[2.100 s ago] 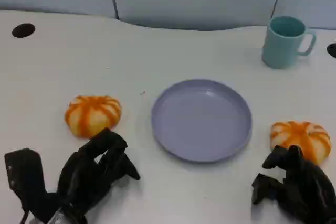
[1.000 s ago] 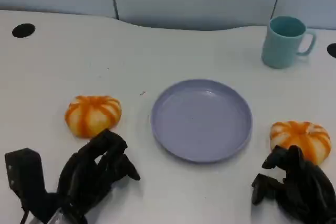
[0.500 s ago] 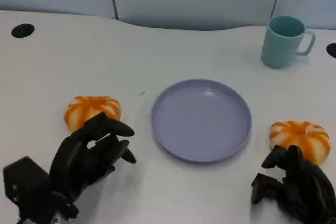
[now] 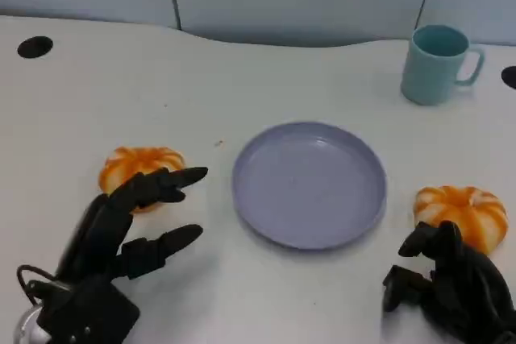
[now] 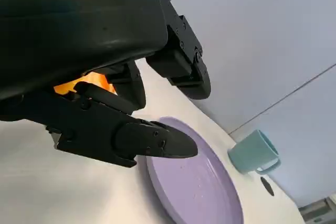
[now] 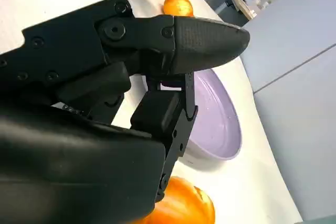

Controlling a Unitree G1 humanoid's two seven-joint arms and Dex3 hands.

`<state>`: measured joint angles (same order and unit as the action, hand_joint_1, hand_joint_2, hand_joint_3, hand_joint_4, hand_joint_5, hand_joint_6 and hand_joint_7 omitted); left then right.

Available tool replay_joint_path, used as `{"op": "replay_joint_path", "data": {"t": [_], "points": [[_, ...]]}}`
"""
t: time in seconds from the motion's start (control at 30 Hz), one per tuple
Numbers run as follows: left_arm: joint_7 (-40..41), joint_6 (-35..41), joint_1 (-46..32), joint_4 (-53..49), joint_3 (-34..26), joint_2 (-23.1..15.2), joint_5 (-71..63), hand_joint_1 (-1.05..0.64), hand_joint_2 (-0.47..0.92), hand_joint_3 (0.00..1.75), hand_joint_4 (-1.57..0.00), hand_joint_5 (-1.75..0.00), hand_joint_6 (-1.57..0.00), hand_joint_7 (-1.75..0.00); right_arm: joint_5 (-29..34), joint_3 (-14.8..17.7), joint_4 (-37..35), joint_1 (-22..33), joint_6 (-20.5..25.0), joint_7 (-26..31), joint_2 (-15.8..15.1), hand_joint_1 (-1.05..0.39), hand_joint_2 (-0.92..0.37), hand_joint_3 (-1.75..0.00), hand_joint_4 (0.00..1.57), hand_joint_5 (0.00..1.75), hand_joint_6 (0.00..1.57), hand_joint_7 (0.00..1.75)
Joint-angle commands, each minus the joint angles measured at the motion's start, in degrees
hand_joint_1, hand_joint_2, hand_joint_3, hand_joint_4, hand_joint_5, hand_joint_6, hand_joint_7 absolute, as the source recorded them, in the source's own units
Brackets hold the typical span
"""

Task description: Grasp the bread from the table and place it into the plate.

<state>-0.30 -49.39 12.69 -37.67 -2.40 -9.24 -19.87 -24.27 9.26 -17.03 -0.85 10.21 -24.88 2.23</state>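
My left hand (image 4: 121,231) hangs over the white table (image 4: 81,102) with its fingers (image 4: 165,181) spread wide and holding nothing, the upper ones reaching across the near edge of the left bun (image 4: 135,165); I cannot tell whether they touch it. That bun is a round, domed bread, orange on top with pale cream stripes running down from the crown like the ribs of a small pumpkin, and it sits on the table just to the left of the plate (image 4: 310,184). From my left wrist, a patch of its orange crust (image 5: 86,81) shows between the black shell and the fingers (image 5: 136,140), with the plate (image 5: 199,182) beyond. The plate is shallow, pale lilac, with a raised rim, and nothing lies in it. A second bun (image 4: 461,213) of the same orange and cream look lies to the right of the plate, apart from its rim. My right hand (image 4: 451,283) sits just in front of that bun with its fingers curled in on nothing; from the right wrist the orange crust (image 6: 181,205) shows close under the shell. A light teal mug (image 4: 437,62) stands upright at the far right of the table, handle to the right, well apart from the plate.
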Motion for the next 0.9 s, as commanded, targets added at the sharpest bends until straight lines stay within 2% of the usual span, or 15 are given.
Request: {"op": "replay_joint_path", "data": {"t": [0.03,0.2,0.4,0.6,0.9], "points": [[8.52,10.96,0.61,18.19,1.93,-14.13,-27.42,-0.63,0.92,0.08,-0.04,-0.4,-0.26,-0.02,0.1,-0.32,1.22,0.98,0.86,1.18,0.16,-0.42,-0.92,-0.52,1.14,1.34,1.03,1.18],[6.64,24.89,1.96,23.9,6.69,-16.7,-38.61,-0.72,0.92,0.05,0.0,-0.13,-0.13,-0.01,0.2,-0.31,0.15,0.49,0.28,1.11,0.26,-0.42,-0.92,-0.51,1.14,1.36,1.03,1.2],[3.43,33.42,4.96,23.77,12.57,-17.98,-40.31,-0.75,0.92,0.04,0.0,-0.05,-0.1,0.0,0.19,-0.18,-0.93,0.17,-0.58,0.12,-0.16,-0.42,-0.92,-0.51,1.16,1.35,1.03,1.18],[0.59,36.31,8.72,19.86,16.46,-18.27,-37.67,-0.75,0.9,0.01,0.0,-0.01,-0.06,0.0,0.62,-0.43,0.08,0.74,-0.29,0.97,0.0,-0.42,-0.92,-0.53,1.15,1.35,1.02,1.19],[0.05,36.67,20.18,1.49,23.25,-16.07,-34.23,-0.77,0.91,0.01,0.0,0.0,-0.03,0.0,0.59,-0.68,0.68,1.2,-0.11,1.75,0.35,-0.43,-0.92,-0.51,1.18,1.34,1.05,1.18]]}}
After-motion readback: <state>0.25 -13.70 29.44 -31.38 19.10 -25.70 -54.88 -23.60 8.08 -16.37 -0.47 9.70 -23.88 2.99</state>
